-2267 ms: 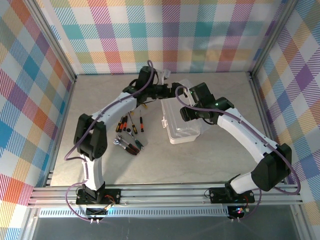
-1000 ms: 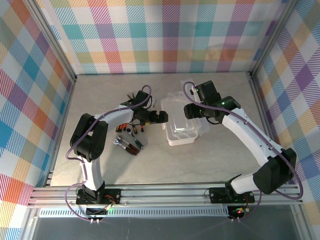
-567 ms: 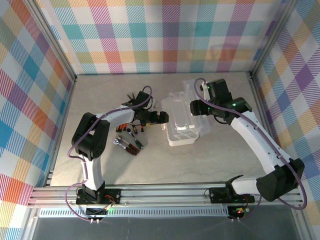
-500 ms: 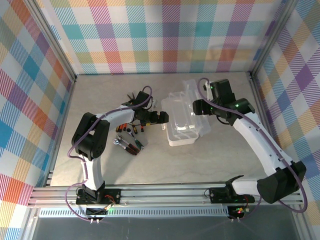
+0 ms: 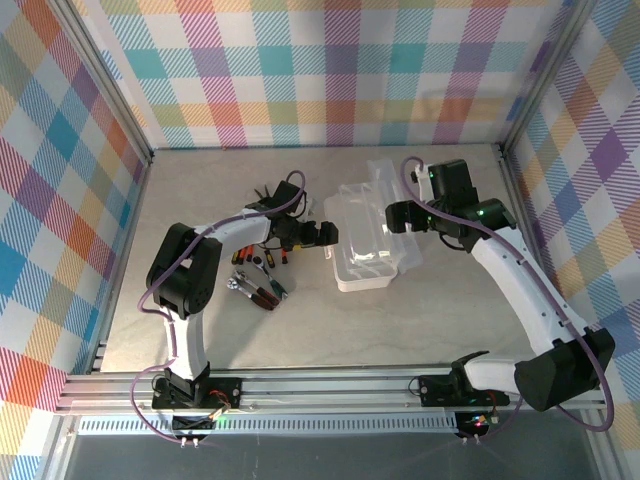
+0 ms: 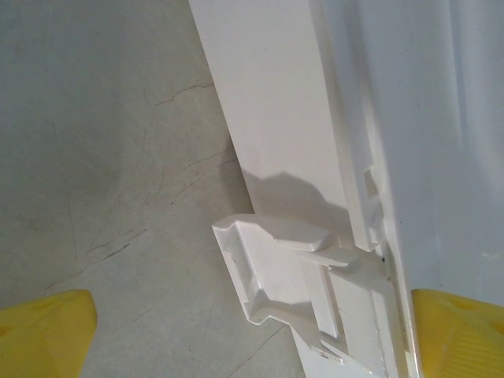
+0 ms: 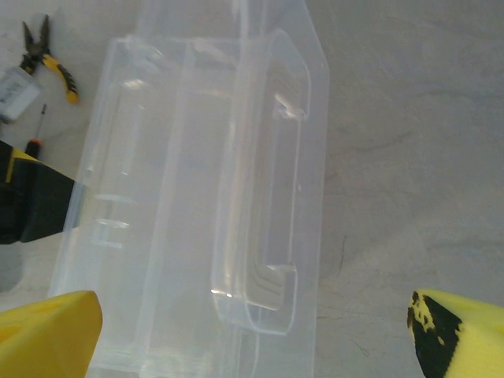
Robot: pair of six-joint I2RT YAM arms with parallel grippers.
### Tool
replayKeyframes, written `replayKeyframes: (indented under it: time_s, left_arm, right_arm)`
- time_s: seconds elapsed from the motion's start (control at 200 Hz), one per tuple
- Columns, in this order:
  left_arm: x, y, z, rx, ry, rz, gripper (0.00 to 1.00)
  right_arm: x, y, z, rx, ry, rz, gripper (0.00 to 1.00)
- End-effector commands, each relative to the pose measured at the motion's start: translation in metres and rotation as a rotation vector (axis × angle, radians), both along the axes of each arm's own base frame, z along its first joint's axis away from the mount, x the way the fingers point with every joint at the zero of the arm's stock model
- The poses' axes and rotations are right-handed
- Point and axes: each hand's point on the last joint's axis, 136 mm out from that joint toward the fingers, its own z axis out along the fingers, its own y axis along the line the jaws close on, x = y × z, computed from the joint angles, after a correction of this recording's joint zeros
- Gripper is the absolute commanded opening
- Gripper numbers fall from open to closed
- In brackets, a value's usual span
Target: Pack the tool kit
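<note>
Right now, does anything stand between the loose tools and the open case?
Yes: the left gripper lies between the tools and the case, open at the case's left wall. Nothing else visible blocks the way.

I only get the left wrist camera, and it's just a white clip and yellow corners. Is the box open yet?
Observer: Yes. From above, the case stands open, its lid lifted back.
Operator: Are any tools inside?
Observer: None that I can see; the screwdrivers lie on the table left of it.
Operator: What's the other claw doing?
Observer: The right claw is open, over the case's handle.
</note>
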Motion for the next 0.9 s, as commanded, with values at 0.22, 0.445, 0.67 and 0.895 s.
replayKeyframes:
  time_s: [0.22, 0.445, 0.67, 0.895]
  left_arm:
    - [-0.001, -0.006, -0.001, 0.004, 0.017, -0.016, 1.0]
    - [0.001, -0.008, 0.002, 0.002, 0.008, -0.019, 1.0]
    - [-0.001, -0.007, -0.003, 0.01, 0.021, -0.02, 1.0]
    - [-0.004, -0.004, -0.006, 0.016, 0.026, -0.02, 1.0]
  right_arm:
    - [0.019, 0.025, -0.017, -0.098, 0.057, 0.053, 0.99]
    - [0.026, 0.005, -0.035, -0.207, 0.084, -0.031, 0.99]
    - [0.02, -0.022, -0.023, -0.204, 0.046, -0.097, 0.96]
    - [0.013, -0.049, -0.032, -0.189, 0.075, -0.161, 0.94]
